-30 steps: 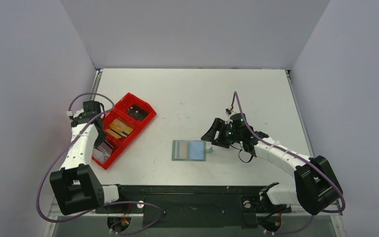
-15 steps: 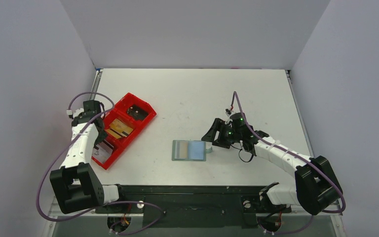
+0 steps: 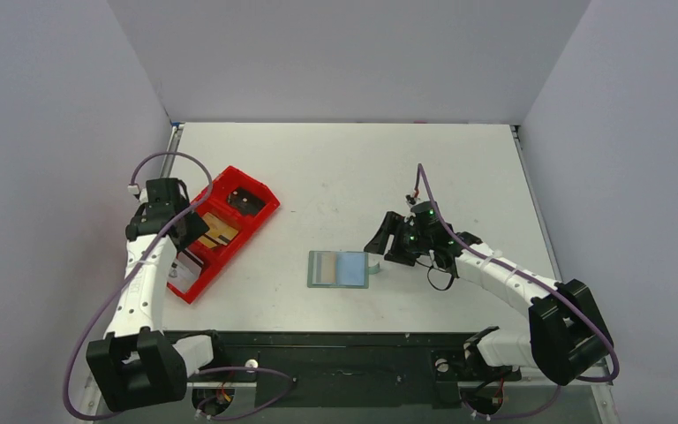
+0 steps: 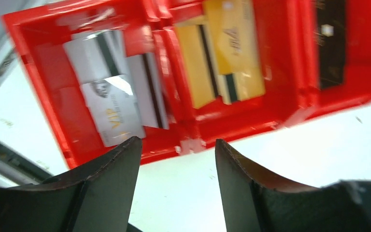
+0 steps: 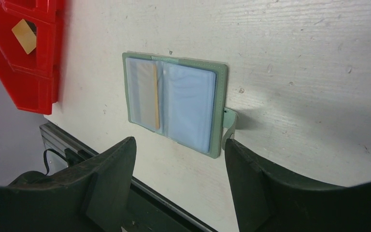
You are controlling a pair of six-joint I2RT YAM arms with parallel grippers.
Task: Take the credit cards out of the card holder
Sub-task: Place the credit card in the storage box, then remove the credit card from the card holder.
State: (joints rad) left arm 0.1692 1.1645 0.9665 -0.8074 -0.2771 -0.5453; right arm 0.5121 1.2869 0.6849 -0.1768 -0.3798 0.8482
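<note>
- My right gripper hangs with jaws wide and empty just right of the holder. The holder lies open flat, mid-table, near edge side.
- My left gripper is spread and carries nothing. It sits at the table's left, above the left-middle part of the tray.
- As I judge it, the next step is drawing another card. The tan card shows in the holder's left sleeve, and the right sleeve looks to hold a blue card.
- To do it well, I would pin the holder by its tab or right edge with one finger. I would then slide the card along its sleeve rather than lift it, so the holder stays on the table.
- The sleeves are clear, glossy plastic, probably slick, and the cards are thin and flat with little edge to catch.
- The holder's cover is a matte grey-green with a stitched border, and the tab is soft and curled.
- The tray is hard red plastic with dividers. It holds a white VIP card and yellow cards.
</note>
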